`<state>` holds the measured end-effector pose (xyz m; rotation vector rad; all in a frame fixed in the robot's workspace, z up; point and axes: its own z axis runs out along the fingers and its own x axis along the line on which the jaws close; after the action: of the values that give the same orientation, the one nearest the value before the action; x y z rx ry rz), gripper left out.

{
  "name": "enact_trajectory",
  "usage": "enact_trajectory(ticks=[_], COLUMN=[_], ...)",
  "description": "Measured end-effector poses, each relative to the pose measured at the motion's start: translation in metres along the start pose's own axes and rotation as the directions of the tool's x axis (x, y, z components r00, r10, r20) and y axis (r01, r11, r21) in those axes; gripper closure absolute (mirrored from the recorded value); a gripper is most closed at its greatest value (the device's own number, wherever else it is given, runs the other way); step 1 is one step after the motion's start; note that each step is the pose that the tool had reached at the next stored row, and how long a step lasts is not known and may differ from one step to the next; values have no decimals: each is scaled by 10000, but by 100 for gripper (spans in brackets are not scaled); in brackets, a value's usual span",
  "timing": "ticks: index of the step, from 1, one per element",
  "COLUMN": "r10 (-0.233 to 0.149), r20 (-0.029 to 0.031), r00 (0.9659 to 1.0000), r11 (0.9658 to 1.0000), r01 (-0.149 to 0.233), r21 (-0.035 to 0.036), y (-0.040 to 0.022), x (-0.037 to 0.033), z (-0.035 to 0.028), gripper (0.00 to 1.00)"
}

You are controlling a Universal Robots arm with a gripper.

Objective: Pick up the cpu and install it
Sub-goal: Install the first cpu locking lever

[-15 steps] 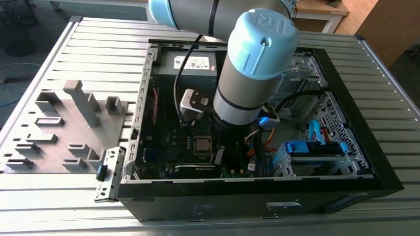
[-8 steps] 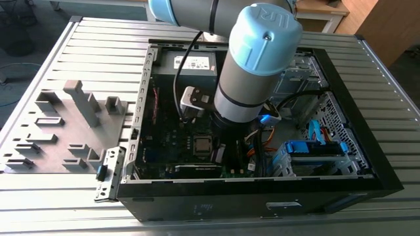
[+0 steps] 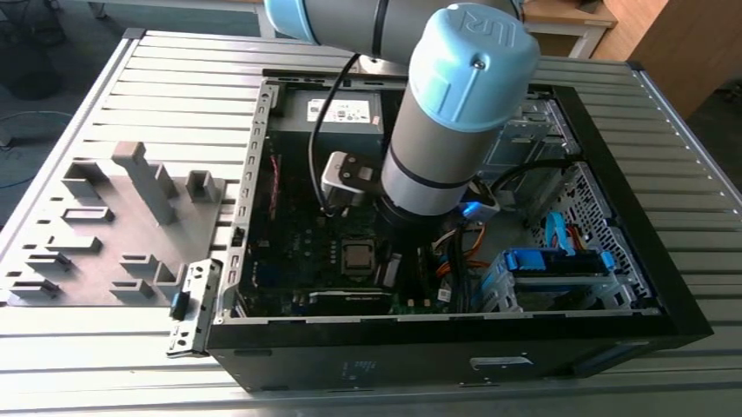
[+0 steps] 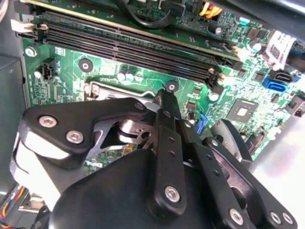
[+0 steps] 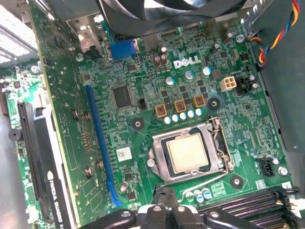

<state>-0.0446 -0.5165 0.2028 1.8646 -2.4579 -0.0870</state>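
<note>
Slatted metal desk (image 3: 649, 113) carried an open computer case (image 3: 603, 334) with a green motherboard (image 5: 157, 81). Cpu (image 5: 187, 152) lay flat in its socket (image 5: 157, 164), heat spreader facing outward; being square, it had no long axis, edges parallel to the frame. Tool (image 4: 164, 102) hung just above, fingers drawn together, holding nothing. Step judged: seating done or being checked; socket latching could not be told.

A robotics lab or workshop: an open computer case (image 3: 464, 347) on a slatted aluminium table (image 3: 174, 78)
</note>
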Motion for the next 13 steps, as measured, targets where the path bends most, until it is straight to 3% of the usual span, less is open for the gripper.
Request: enact_trajectory(ticks=[13], r10=[0], r20=[-1], r00=[10000], r11=[10000], r01=[0], r21=[1], y=[-32], x=[-54], z=[8], gripper=[89])
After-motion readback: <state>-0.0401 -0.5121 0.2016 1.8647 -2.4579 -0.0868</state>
